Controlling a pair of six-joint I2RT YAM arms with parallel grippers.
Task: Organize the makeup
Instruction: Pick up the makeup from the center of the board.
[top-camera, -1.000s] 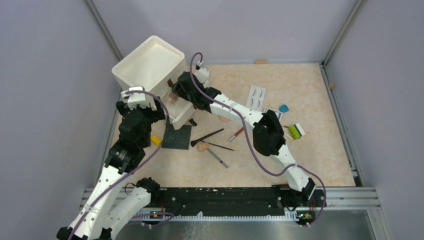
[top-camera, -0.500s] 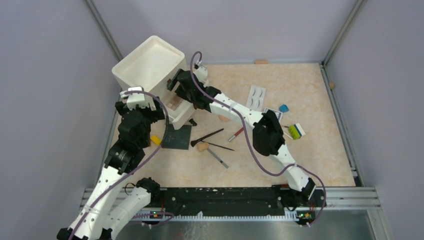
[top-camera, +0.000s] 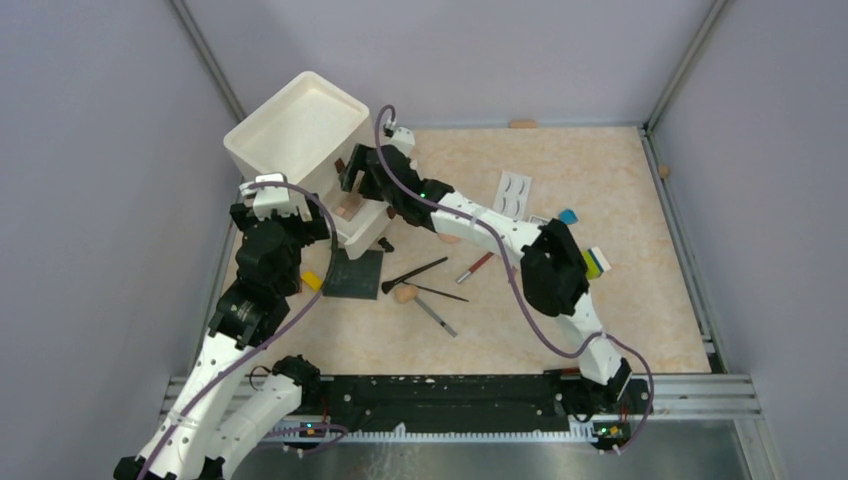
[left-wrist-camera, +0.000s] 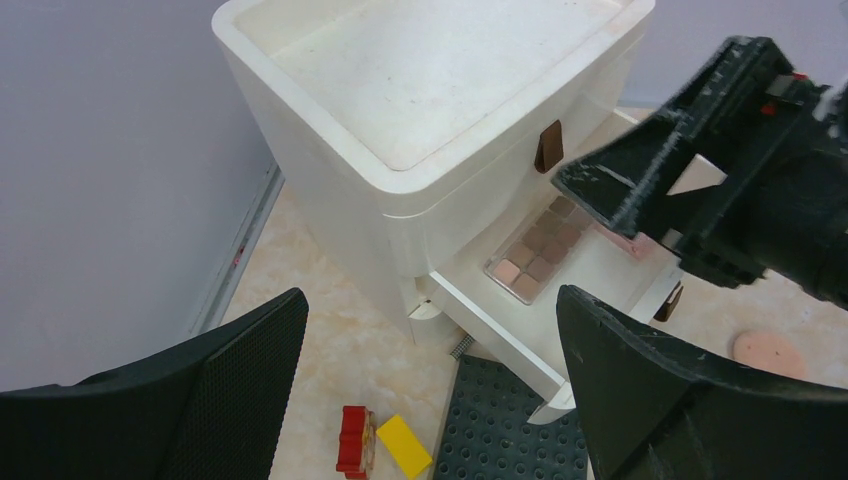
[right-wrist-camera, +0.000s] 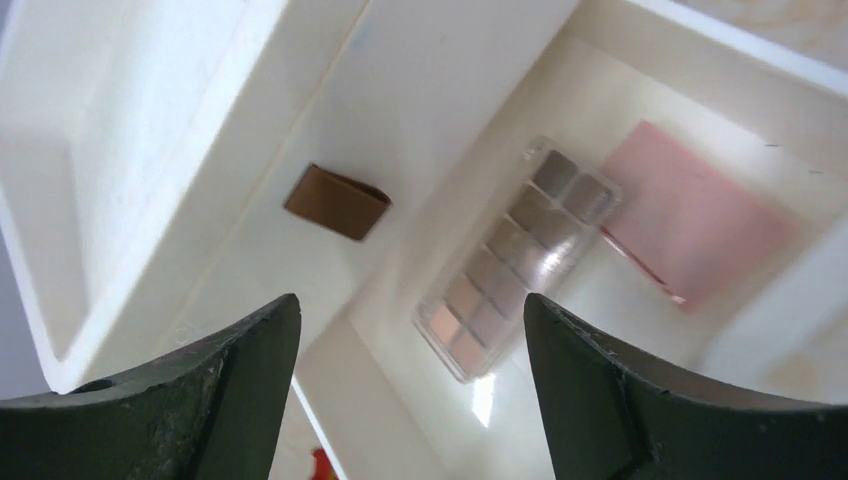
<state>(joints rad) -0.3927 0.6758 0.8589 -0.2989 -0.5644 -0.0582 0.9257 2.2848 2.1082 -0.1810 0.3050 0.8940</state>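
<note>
White plastic fills the upper left of the overhead view: a cabinet (top-camera: 300, 125) with its drawer (top-camera: 365, 235) pulled out and the right gripper (top-camera: 348, 175) poised over it. Loose makeup lies mid-frame on the table (top-camera: 620, 330): brushes (top-camera: 415, 272), a pencil (top-camera: 473, 268), a lash card (top-camera: 514, 193). The brushes look light, stiff and prone to roll (best pinched mid-handle, judging by their thin shafts).

Left wrist view: the left gripper (left-wrist-camera: 430, 300) is spread wide and empty, touching nothing, facing the cabinet's corner. In the drawer, centre-right of frame, lie a brown palette (left-wrist-camera: 540, 250) and, half hidden under the right gripper, a pink compact (left-wrist-camera: 628, 243). A puff (left-wrist-camera: 768, 350) sits on the table at right. Toy bricks (left-wrist-camera: 385, 445) and a studded plate (left-wrist-camera: 500, 420) lie along the bottom.

Right wrist view: the jaws are well apart with nothing between them, hanging above the palette, which lies flat at centre with the compact beside it at right. The palette appears rigid, light and slick-lidded, likely to crack if squeezed hard. Its long edges offer the surest hold.
</note>
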